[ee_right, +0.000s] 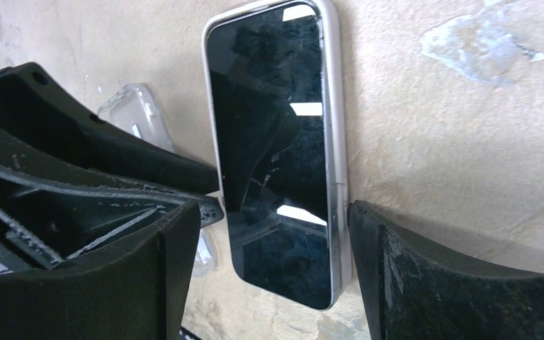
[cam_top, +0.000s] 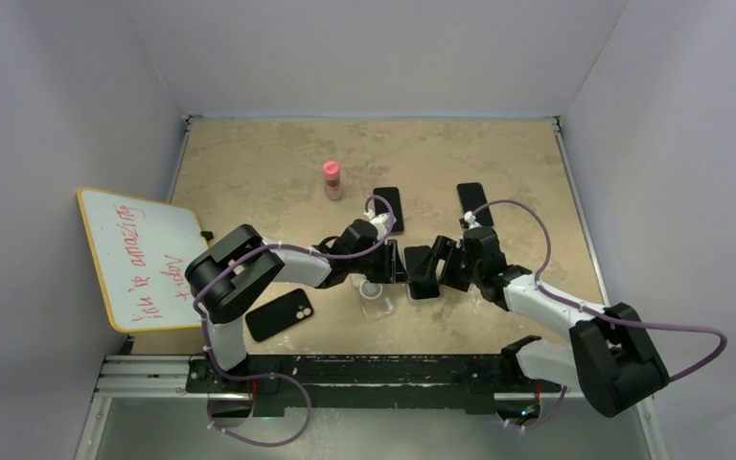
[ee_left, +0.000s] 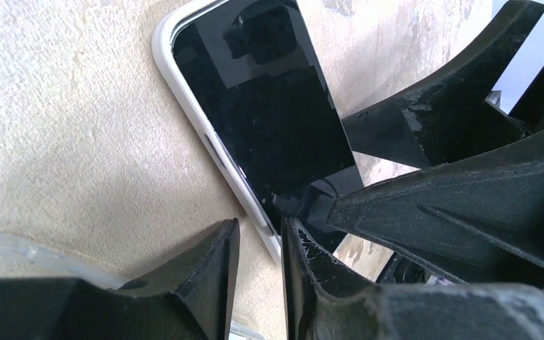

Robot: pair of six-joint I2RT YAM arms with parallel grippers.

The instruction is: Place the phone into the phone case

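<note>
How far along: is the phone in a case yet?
Looks done: the phone lies screen-up with a white rim around it, apparently a case. In hand: the right gripper has its jaws open astride it; the left gripper, jaws nearly closed, sits at its corner. Left: confirming the fit, backing off. A clear case lies beside it.

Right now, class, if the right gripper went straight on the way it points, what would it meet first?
Probably the phone, lying screen up directly ahead between the fingers of the open right gripper. They straddle its long edges, so they might instead slip past and touch the table; depth is unclear.
</note>
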